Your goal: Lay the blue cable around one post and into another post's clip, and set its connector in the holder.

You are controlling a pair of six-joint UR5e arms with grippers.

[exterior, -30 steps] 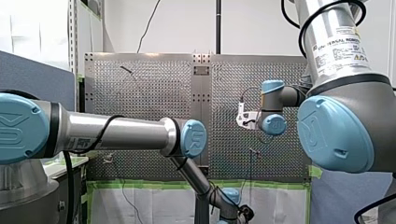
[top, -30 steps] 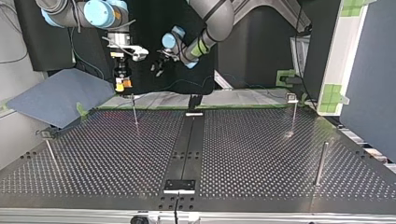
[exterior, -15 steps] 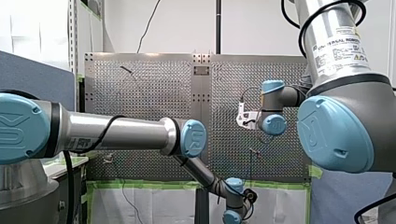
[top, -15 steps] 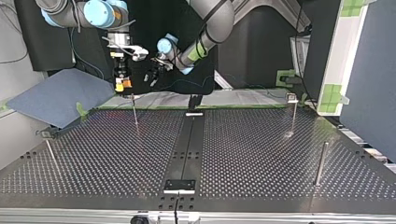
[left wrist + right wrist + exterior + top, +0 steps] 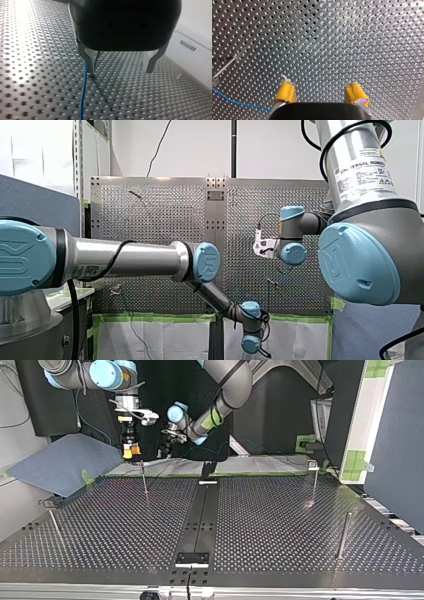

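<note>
Blue thin cable [image 5: 83, 97] perhaps touches spread left gripper [image 5: 120, 72]; yellow-padded right gripper [image 5: 320, 92] gapes.

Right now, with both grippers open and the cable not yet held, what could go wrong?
1. In the left wrist view the blue cable runs beside one finger of my left gripper, not midway between the two, so closing may miss or only nick it.
2. In the top view my right gripper hangs close to my left one, near a thin post; a sideways move might knock either.
</note>
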